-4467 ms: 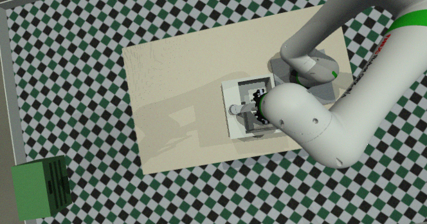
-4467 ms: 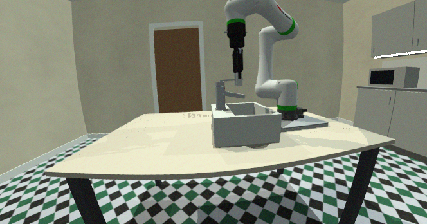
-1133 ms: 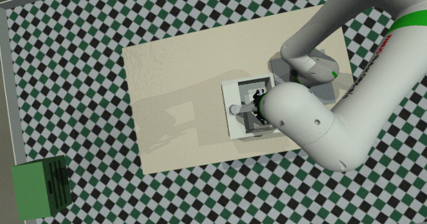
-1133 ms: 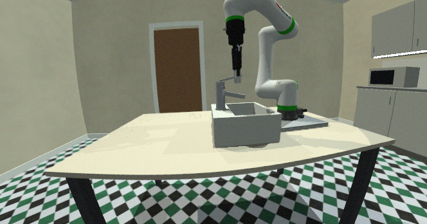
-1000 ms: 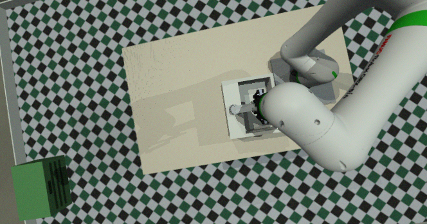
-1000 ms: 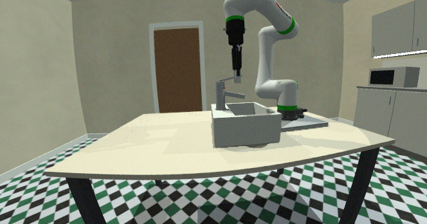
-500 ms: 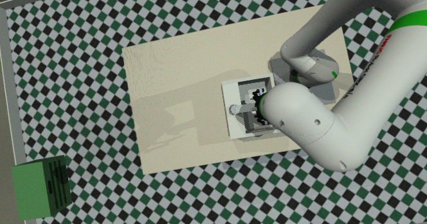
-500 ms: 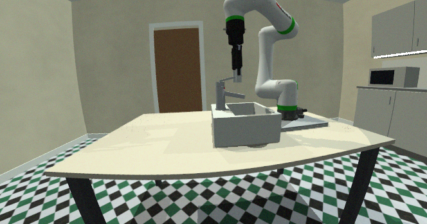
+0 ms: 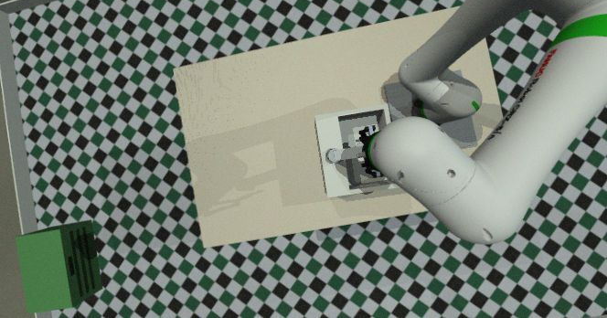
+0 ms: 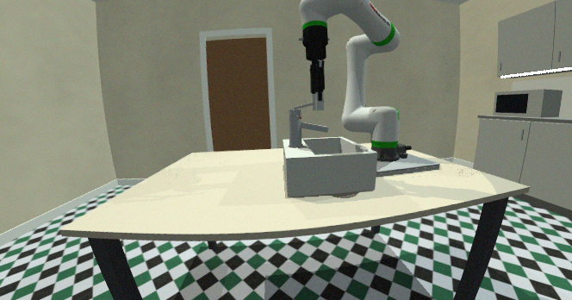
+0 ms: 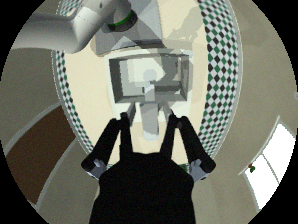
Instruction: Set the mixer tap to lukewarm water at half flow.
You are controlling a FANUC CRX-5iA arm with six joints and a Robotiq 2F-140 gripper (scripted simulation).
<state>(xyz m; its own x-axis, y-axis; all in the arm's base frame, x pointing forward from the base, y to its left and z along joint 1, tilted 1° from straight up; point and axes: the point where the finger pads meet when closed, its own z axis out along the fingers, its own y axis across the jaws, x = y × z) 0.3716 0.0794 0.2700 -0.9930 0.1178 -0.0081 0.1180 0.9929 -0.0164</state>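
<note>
The gripper point(image 10: 318, 103) is hanging partly open around the lever point(image 10: 302, 105) tip, gripping nothing. The mixer tap point(image 10: 295, 128) is standing on the sink point(image 10: 329, 171) near the worktop's point(image 10: 215, 193) middle.

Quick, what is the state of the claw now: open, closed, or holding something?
Claw: open part-way, fingers either side of the tap lever, holding nothing.

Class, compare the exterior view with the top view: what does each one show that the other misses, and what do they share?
Only the exterior view shows the door, the microwave, and the whole gripper, its fingers apart at the tip of the raised lever. Only the top view shows the green box on the floor. Both show the table, the sink and the tap.
</note>
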